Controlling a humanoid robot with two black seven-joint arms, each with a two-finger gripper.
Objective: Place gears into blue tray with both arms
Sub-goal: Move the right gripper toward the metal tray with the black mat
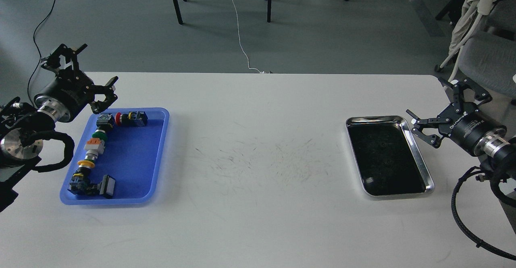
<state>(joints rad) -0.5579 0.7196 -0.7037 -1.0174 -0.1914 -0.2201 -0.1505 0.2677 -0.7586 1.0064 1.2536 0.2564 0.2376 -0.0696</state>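
The blue tray (pixel 137 159) lies at the table's left and holds several colourful push-button switches (pixel 93 147). My left gripper (pixel 99 63) hovers open just beyond the tray's far left corner, with nothing between its fingers. At the table's right, my right gripper (pixel 426 97) stands open and empty, close to the far right corner of the silver tray (pixel 419 155). I cannot make out the gears for certain against that tray's dark bottom. Only a faint small spot (pixel 370 181) shows near its front left corner.
The white table (pixel 258 159) stretches between the two trays, with scuff marks in its middle. Beyond its far edge are chair legs and cables on the floor. A grey chair with a cloth over it (pixel 483 54) stands at the far right.
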